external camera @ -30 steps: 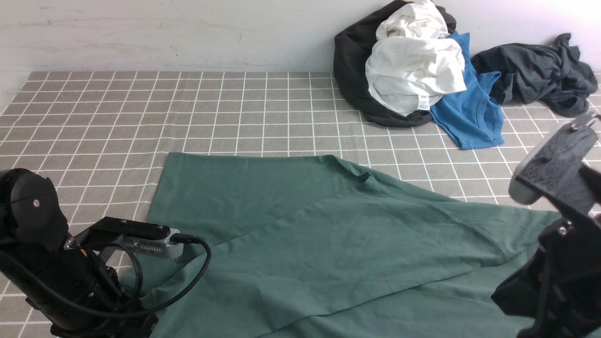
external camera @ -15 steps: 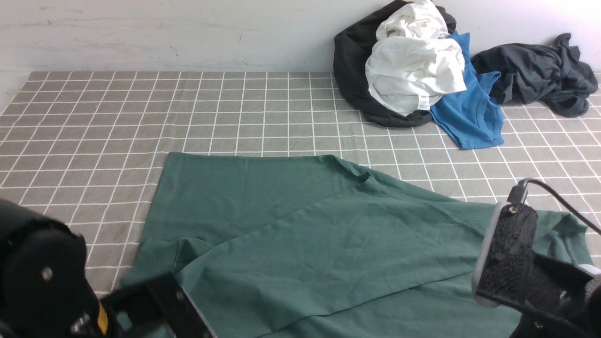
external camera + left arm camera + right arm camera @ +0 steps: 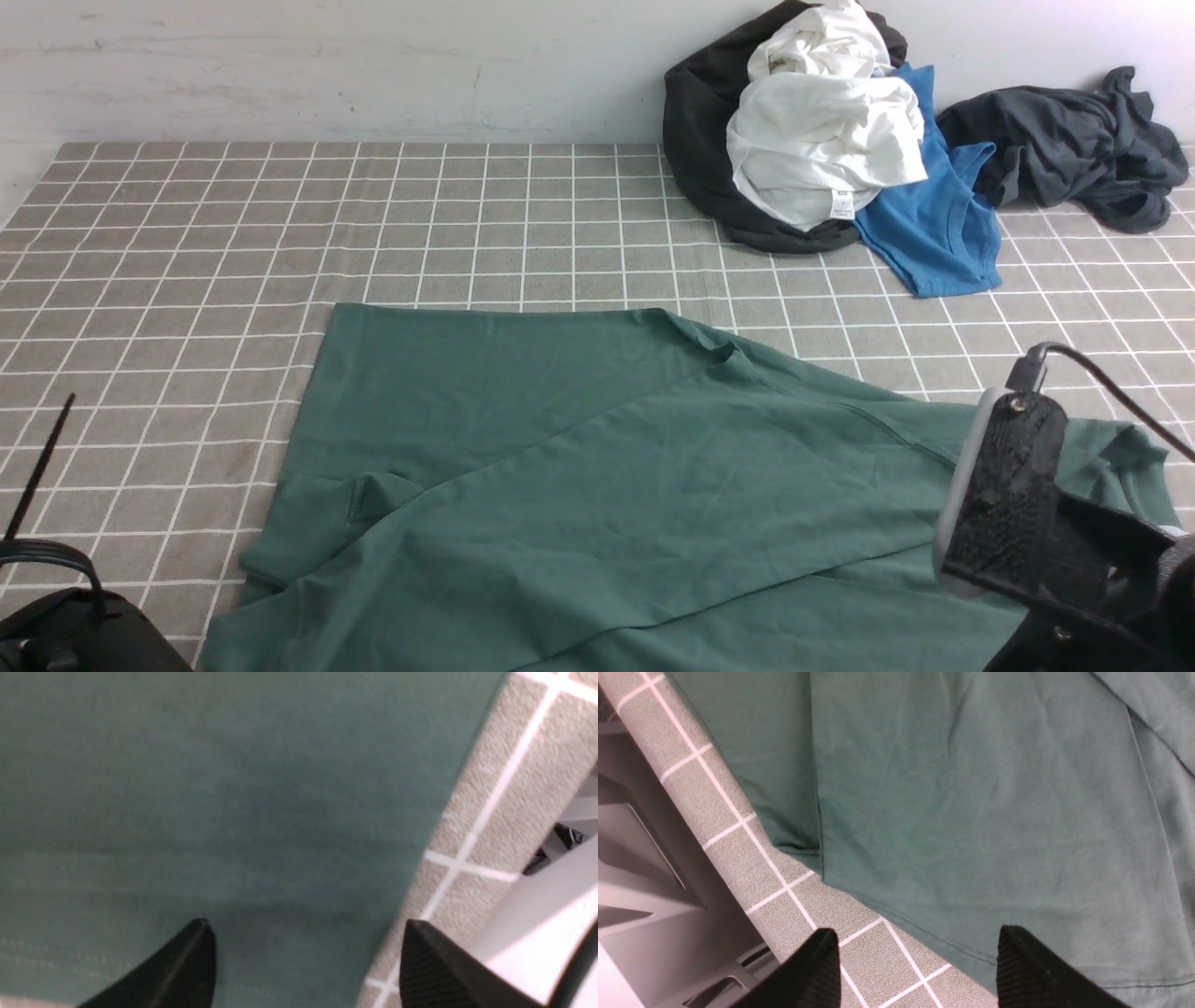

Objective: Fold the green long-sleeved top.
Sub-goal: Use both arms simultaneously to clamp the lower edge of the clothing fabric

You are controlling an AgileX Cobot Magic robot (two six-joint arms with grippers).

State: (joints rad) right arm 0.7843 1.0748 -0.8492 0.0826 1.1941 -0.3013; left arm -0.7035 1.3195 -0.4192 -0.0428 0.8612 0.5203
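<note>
1. The green long-sleeved top (image 3: 597,485) lies spread across the near half of the desk (image 3: 187,233). One layer is laid diagonally over another, and its near edge runs out of the bottom of the front view.
2. The left end effector (image 3: 306,952) is released. Its jaws stand apart with nothing between them, over the cloth just inside the top's side edge.
3. The right end effector (image 3: 915,952) is also released and empty. It hangs over the stitched hem (image 3: 934,938), where the cloth meets the bare desk.
4. I judge the fabric light, soft and limp. It should drape and crease wherever I lift it, and a single pinch would likely drag the layers askew.
5. I would take hold at the hem corners or along a side edge, one end effector on each, so the fold travels evenly.
6. I cannot find the neck, label, chest print or cuffs. A bunched bit (image 3: 1120,457) behind the right arm may be a sleeve.
7. Most of the left arm is out of the front view, and the left wrist picture is blurred.
8. The heap with the blue T-shirt (image 3: 934,224) sits well apart at the back.
</note>
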